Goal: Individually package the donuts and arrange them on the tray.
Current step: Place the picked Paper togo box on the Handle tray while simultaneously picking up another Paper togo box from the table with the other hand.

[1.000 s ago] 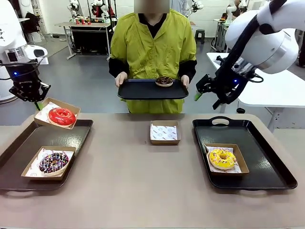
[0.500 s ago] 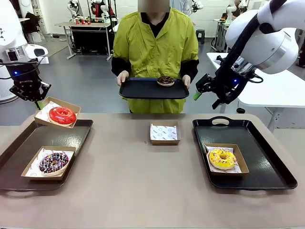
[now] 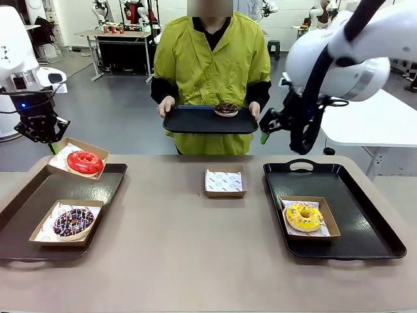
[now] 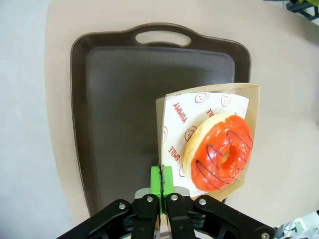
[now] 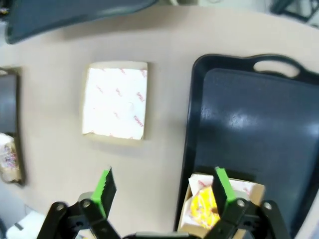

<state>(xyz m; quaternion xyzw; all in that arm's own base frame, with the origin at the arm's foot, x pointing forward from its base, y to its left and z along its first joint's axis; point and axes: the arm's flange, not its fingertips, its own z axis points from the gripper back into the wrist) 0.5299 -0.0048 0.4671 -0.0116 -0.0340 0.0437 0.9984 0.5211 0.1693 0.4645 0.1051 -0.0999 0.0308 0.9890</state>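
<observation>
My left gripper (image 3: 51,142) is shut on the corner of a cardboard box (image 4: 209,99) holding the red donut (image 4: 219,152), tilted over the far end of the left tray (image 3: 39,202). The fingertips (image 4: 161,179) pinch the box's edge. The purple sprinkled donut (image 3: 73,222) sits boxed on that tray. The yellow donut (image 3: 303,216) lies boxed on the right tray (image 3: 365,215). My right gripper (image 3: 270,127) hangs open in the air above the table's far side, between the trays. The chocolate donut (image 3: 226,108) rests on a tray (image 3: 195,121) held by the person.
An empty paper-lined box (image 3: 225,181) stands at the table's middle, also seen from the right wrist as the empty box (image 5: 115,101) left of the right tray (image 5: 249,114). The person stands at the far edge with both hands on their tray.
The right arm has swung left, bringing its open gripper closer to the person's tray. The boxed red donut has sunk slightly in the left gripper's hold.
</observation>
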